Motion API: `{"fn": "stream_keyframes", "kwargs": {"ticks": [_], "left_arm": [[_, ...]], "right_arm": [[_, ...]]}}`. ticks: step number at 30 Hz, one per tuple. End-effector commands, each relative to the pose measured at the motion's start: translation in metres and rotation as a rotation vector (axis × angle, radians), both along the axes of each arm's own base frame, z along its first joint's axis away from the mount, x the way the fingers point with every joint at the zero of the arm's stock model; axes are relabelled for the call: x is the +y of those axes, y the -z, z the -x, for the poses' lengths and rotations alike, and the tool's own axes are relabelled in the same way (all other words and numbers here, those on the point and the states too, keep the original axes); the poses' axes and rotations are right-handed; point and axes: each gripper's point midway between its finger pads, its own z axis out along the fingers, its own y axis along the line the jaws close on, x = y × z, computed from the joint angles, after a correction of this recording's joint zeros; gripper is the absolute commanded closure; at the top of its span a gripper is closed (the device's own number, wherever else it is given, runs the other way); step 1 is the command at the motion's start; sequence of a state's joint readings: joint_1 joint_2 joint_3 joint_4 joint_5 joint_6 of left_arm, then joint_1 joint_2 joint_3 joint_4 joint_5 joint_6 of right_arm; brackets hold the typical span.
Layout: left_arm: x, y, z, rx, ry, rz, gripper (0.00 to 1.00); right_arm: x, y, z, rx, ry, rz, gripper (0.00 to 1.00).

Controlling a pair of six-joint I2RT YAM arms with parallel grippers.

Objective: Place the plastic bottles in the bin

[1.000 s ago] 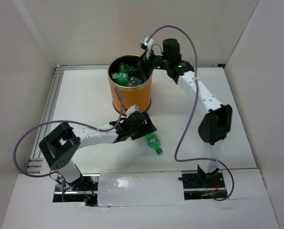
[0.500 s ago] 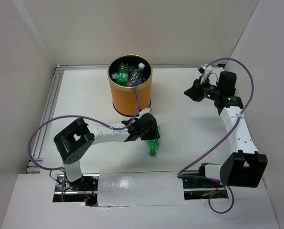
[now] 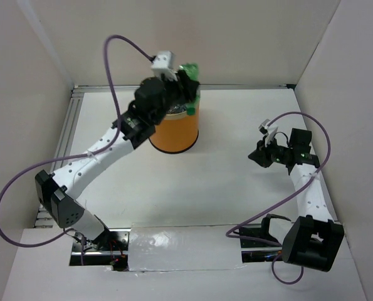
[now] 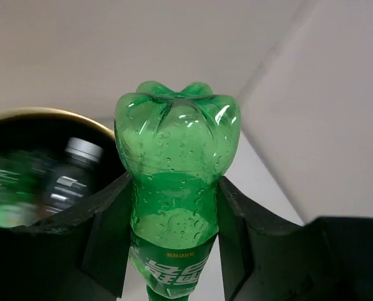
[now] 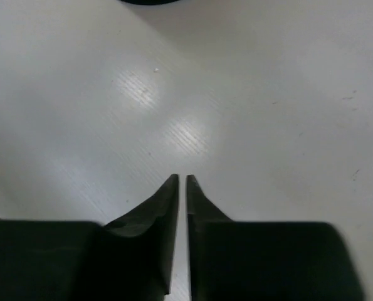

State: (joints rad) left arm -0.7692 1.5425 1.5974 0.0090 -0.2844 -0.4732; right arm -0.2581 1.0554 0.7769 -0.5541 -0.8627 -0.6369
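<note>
My left gripper is raised over the right rim of the orange bin, shut on a green plastic bottle. In the left wrist view the green bottle stands base-up between both fingers, label low. To its left is the bin's dark inside, where blurred bottles lie. My right gripper hovers low over the bare table at the right, shut on nothing; its fingertips nearly touch.
White walls enclose the table on three sides. A metal rail runs along the left edge. Purple cables loop from both arms. The right arm's base sits at the near right corner.
The left gripper closed on the green bottle on the table and lifted it up above the bin. The right gripper left the bin, shut, and swung back to the right side, lower down.
</note>
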Motion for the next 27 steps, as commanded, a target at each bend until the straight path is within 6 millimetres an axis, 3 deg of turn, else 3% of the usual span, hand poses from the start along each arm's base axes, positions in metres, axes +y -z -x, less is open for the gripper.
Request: {"fn": "stream_keyframes", "kwargs": {"ticks": [1, 2, 4, 6, 7, 8, 10, 11, 12, 15, 16, 17, 18, 19, 20, 21, 22, 23, 24, 25, 26, 27], "left_arm": [[0.062, 0.007, -0.062, -0.055, -0.241, -0.080, 1.00], [0.071, 0.013, -0.073, -0.049, -0.277, -0.086, 1.00], [0.097, 0.014, -0.093, -0.055, -0.341, -0.091, 0.99], [0.113, 0.025, -0.113, -0.037, -0.384, -0.117, 0.96], [0.118, 0.037, -0.118, -0.005, -0.394, -0.144, 0.89], [0.122, 0.049, -0.122, 0.018, -0.400, -0.177, 0.82], [0.126, 0.063, -0.129, 0.053, -0.383, -0.202, 0.57], [0.126, 0.065, -0.128, 0.061, -0.382, -0.208, 0.29], [0.127, 0.078, -0.127, 0.086, -0.380, -0.227, 0.21], [0.127, 0.050, -0.114, 0.006, -0.325, -0.195, 0.00], [0.124, 0.042, -0.109, -0.016, -0.299, -0.193, 0.00], [0.118, 0.021, -0.095, -0.060, -0.251, -0.179, 0.00], [0.118, 0.009, -0.088, -0.096, -0.224, -0.194, 0.00], [0.110, 0.006, -0.076, -0.110, -0.177, -0.208, 0.00], [0.097, 0.002, -0.060, -0.132, -0.097, -0.211, 0.00], [0.102, -0.021, -0.036, -0.193, -0.059, -0.206, 0.00], [0.098, -0.022, -0.018, -0.212, -0.005, -0.211, 0.00], [0.097, 0.010, -0.006, -0.165, 0.042, -0.237, 0.00], [0.094, 0.016, 0.013, -0.177, 0.108, -0.231, 0.00], [0.106, 0.003, 0.040, -0.225, 0.115, -0.208, 0.00], [0.110, 0.049, 0.050, -0.155, 0.136, -0.241, 0.00], [0.117, 0.059, 0.059, -0.142, 0.121, -0.230, 0.00]], "right_arm": [[0.006, 0.009, 0.012, 0.025, -0.072, -0.005, 0.92], [0.008, 0.011, 0.013, 0.036, -0.083, -0.013, 0.97], [0.006, 0.012, 0.014, 0.040, -0.079, -0.011, 0.97], [0.006, 0.012, 0.014, 0.028, -0.079, -0.007, 0.86], [0.006, 0.010, 0.015, 0.020, -0.079, -0.004, 0.73], [0.006, 0.010, 0.015, 0.019, -0.079, -0.004, 0.40], [0.004, 0.011, 0.014, 0.022, -0.072, 0.004, 0.03], [0.003, 0.013, 0.014, 0.033, -0.059, 0.006, 0.00], [0.000, 0.013, 0.012, 0.026, -0.050, 0.021, 0.00], [-0.010, 0.015, 0.001, 0.061, 0.069, 0.012, 0.00], [-0.015, 0.011, -0.004, 0.051, 0.112, 0.014, 0.00], [-0.021, 0.005, -0.011, 0.022, 0.152, 0.026, 0.00], [-0.031, 0.011, -0.015, 0.064, 0.256, 0.021, 0.00], [-0.038, 0.009, -0.018, 0.060, 0.323, 0.023, 0.00], [-0.046, 0.003, -0.024, 0.035, 0.376, 0.028, 0.00], [-0.057, 0.000, -0.027, 0.028, 0.453, 0.043, 0.00], [-0.062, 0.003, -0.028, 0.032, 0.491, 0.048, 0.00], [-0.067, -0.003, -0.031, 0.008, 0.524, 0.054, 0.00], [-0.073, -0.002, -0.030, 0.003, 0.565, 0.067, 0.00], [-0.075, 0.002, -0.029, 0.018, 0.584, 0.066, 0.00], [-0.080, -0.003, -0.030, -0.006, 0.610, 0.066, 0.00], [-0.080, -0.006, -0.030, -0.024, 0.611, 0.066, 0.00]]}}
